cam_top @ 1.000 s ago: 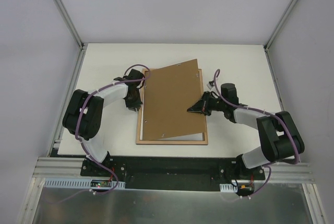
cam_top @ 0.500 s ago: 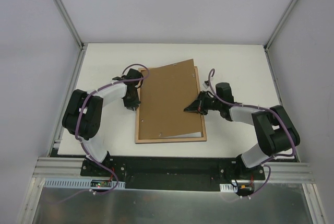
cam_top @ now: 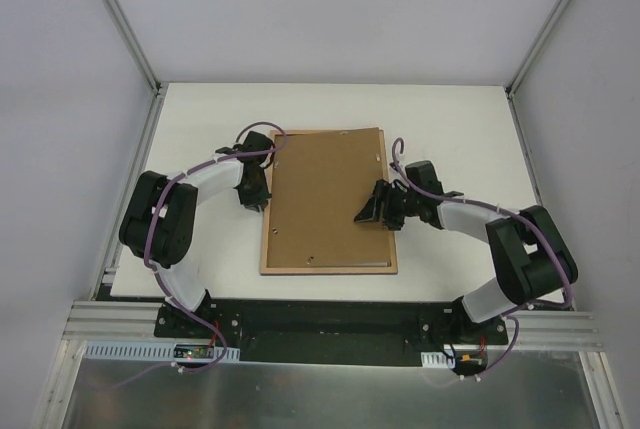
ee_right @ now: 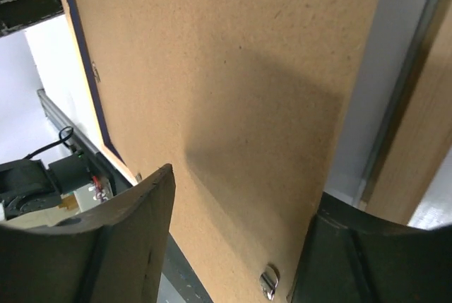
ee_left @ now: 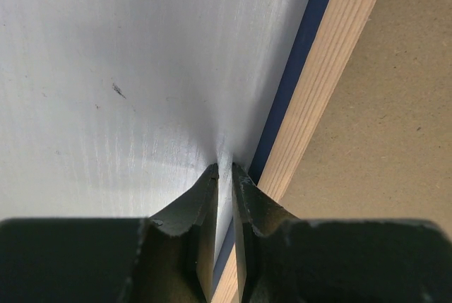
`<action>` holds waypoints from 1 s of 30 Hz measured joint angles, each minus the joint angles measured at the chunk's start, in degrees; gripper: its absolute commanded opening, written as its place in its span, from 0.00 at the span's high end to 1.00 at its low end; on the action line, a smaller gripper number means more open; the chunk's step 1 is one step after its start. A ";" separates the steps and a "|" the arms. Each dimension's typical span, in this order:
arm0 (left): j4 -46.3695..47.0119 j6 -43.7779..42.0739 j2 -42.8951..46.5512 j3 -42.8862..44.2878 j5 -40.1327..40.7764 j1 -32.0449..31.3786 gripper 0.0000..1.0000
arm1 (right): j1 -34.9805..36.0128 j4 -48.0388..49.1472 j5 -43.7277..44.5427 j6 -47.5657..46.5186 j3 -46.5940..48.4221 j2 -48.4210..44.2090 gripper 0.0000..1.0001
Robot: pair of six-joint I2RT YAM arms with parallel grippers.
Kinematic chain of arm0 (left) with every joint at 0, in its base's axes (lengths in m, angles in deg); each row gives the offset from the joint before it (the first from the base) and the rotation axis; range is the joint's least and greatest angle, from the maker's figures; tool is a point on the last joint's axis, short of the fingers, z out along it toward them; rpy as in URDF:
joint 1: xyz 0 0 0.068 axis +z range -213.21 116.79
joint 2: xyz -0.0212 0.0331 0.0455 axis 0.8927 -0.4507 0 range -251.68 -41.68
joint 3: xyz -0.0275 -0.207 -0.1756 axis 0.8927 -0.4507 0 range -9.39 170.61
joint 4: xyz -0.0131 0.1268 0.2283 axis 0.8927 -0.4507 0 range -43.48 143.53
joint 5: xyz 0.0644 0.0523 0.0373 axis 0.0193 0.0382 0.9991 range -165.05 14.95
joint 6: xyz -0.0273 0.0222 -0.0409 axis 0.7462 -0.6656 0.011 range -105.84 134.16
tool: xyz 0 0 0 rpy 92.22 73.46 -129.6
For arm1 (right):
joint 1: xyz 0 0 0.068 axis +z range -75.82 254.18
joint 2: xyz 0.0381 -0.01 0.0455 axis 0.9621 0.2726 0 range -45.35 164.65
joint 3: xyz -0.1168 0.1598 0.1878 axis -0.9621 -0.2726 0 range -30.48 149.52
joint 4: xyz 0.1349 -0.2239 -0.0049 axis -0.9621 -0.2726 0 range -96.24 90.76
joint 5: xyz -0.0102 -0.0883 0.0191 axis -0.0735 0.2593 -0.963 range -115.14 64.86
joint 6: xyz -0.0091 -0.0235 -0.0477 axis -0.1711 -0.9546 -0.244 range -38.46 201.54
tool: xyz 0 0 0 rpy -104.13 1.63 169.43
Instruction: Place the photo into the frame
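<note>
Backing board [cam_top: 325, 199] not yet flat on frame [cam_top: 330, 270]; photo hidden.

We take this for a robotics lab, more precisely an enclosed test cell. A white table [cam_top: 450, 119] sits boxed in by plain pale panels [cam_top: 340, 9] at nine, twelve and three o'clock, joined by aluminium posts [cam_top: 120, 19] running off toward ten and two. At six o'clock a slotted aluminium rail [cam_top: 110, 324] and a black mounting plate [cam_top: 330, 319] carry two purple-cabled robot arms [cam_top: 160, 219]. Bare circuit boards [cam_top: 195, 352] sit at their bases, with sheet metal [cam_top: 320, 399] below.
</note>
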 measured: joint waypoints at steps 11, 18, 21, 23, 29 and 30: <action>0.07 0.02 0.00 0.00 -0.57 0.02 0.88 | -2.05 -10.88 5.49 -5.86 3.96 -5.29 0.27; 0.09 0.02 0.00 0.00 -0.61 0.02 0.88 | -4.63 -16.06 9.35 -8.20 6.23 -6.19 0.24; 0.09 0.02 0.00 0.00 -0.68 0.02 0.87 | -4.63 -18.38 12.74 -9.11 8.72 -6.16 0.24; 0.09 0.02 0.00 0.00 -0.70 0.02 0.87 | -4.63 -19.23 14.78 -9.44 10.29 -6.16 0.25; 0.09 0.00 0.07 0.00 -1.01 0.02 0.84 | -3.26 -21.42 23.04 -10.58 13.07 -5.64 0.27; 0.09 -0.02 0.15 -0.04 -1.07 0.00 0.83 | -2.69 -21.97 24.30 -10.78 13.07 -5.60 0.27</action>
